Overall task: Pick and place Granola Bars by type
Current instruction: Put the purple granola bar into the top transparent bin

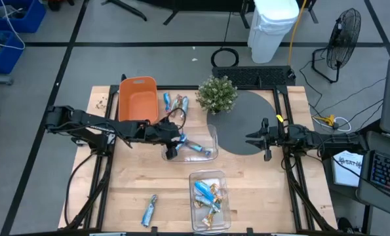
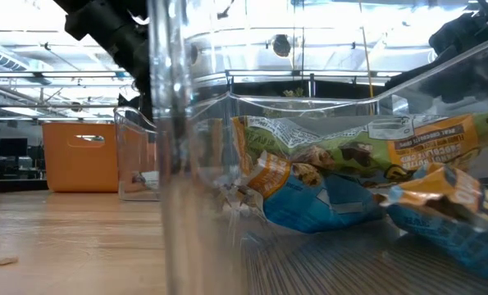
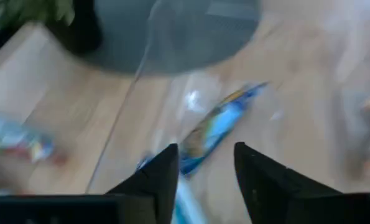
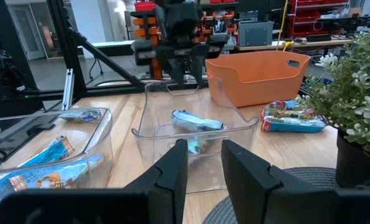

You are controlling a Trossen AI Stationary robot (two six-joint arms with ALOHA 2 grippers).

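Nearest the low camera I see a clear bin wall (image 2: 326, 164), with gold, green and blue granola bars (image 2: 350, 184) piled behind it; an orange bin (image 2: 79, 156) stands farther back on the wood.

High view: I have the left gripper (image 1: 174, 145) over the middle clear bin (image 1: 211, 141), where a blue bar (image 1: 196, 147) lies. Front clear bin (image 1: 209, 200) holds a heap of mixed bars. One blue bar (image 1: 149, 210) lies loose near the front edge of the table (image 1: 260, 190); three more (image 1: 175, 103) sit between the orange bin and a potted plant (image 1: 217, 94). Right gripper (image 1: 260, 138) hangs over a grey mat (image 1: 244, 121).

Left wrist view: fingers (image 3: 163, 177) apart, empty, the blue bar below and between them.

Right wrist view: fingers (image 4: 172, 165) apart, holding nothing, facing the middle bin.
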